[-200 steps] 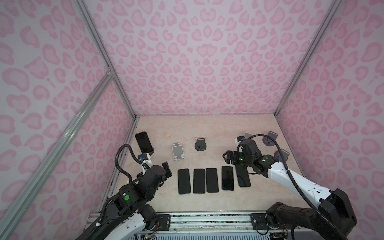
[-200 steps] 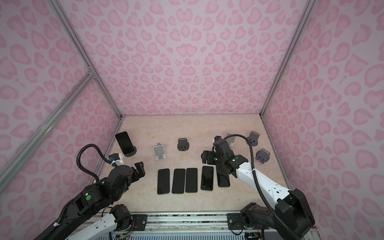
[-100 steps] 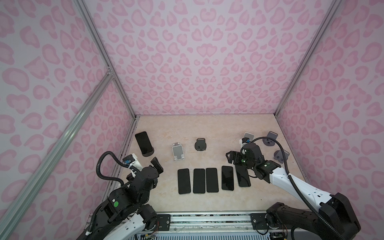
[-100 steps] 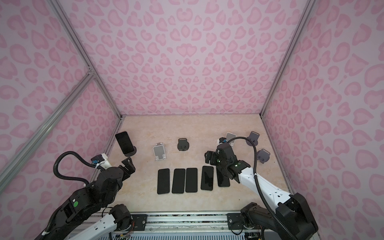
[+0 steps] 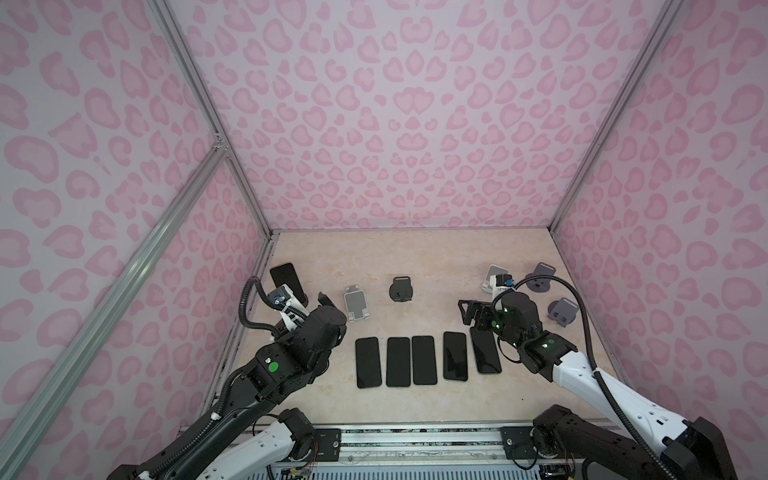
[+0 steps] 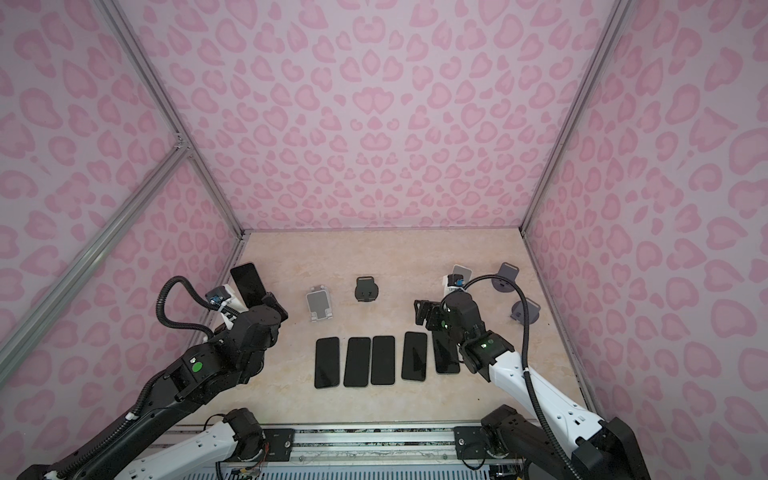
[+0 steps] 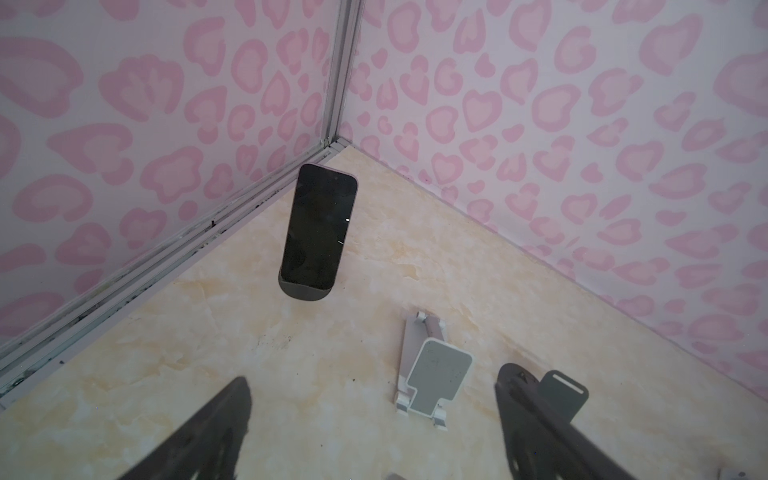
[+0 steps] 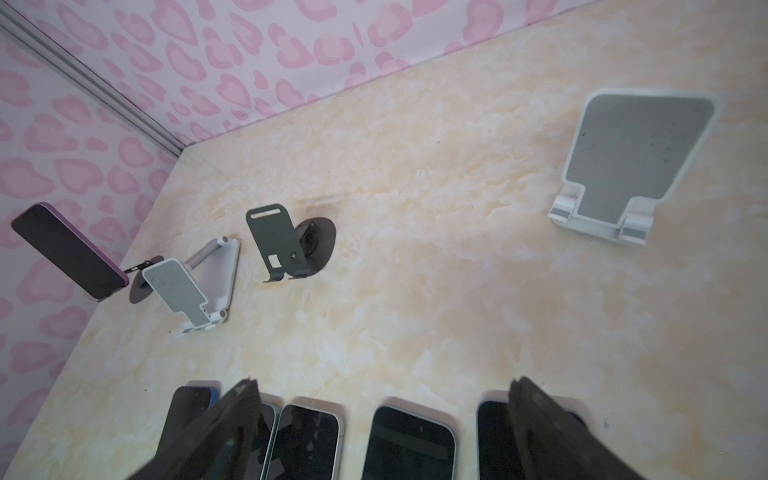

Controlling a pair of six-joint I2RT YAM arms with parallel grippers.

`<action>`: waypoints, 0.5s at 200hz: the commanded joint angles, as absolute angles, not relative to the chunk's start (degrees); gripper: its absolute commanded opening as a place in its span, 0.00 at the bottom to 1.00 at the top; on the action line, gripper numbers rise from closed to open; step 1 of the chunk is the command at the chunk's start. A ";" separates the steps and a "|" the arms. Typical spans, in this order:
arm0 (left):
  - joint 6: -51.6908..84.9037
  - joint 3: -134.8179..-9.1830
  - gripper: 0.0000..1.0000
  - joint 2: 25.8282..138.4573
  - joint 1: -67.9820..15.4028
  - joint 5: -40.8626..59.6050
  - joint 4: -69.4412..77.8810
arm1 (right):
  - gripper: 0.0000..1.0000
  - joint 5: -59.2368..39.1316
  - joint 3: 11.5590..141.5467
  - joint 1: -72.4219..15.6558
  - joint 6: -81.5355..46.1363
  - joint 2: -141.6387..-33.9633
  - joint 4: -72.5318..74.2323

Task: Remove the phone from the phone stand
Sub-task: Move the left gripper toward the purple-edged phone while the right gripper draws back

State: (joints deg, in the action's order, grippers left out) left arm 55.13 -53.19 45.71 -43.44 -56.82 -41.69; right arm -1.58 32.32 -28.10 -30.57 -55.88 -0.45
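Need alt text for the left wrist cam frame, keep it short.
A dark phone stands propped in its phone stand near the corner of the beige table, by pink-patterned walls. Nearer the camera sit an empty white stand and an empty grey stand. The left gripper is open, empty and apart from the phone.

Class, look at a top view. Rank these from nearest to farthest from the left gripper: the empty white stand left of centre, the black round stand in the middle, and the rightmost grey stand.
Measured from the left gripper in a top view:
1. white stand: close by on its right, left of centre.
2. black round stand: in the middle, a little farther back.
3. grey stand: far right side.
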 commanded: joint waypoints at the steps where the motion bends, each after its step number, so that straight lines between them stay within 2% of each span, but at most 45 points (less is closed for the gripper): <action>1: 51.73 -56.48 0.96 45.65 -43.30 -59.50 -39.53 | 0.96 -4.24 26.75 -27.99 -31.67 -52.83 11.71; 30: 50.71 -54.59 0.96 42.86 -43.31 -58.97 -39.59 | 0.97 -7.71 25.13 -28.03 -28.63 -48.89 15.09; 66: 54.72 -49.10 0.96 40.35 -42.80 -57.84 -40.54 | 0.97 -1.31 25.25 -27.98 -26.03 -44.01 7.52; 100: 52.01 -53.13 0.96 38.41 -42.36 -58.62 -47.60 | 0.98 5.42 18.60 -27.96 -27.59 -33.97 9.48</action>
State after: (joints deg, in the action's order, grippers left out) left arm 52.82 -50.46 40.18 -42.52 -57.14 -42.59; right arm -0.45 22.31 -28.01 -27.38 -38.57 8.67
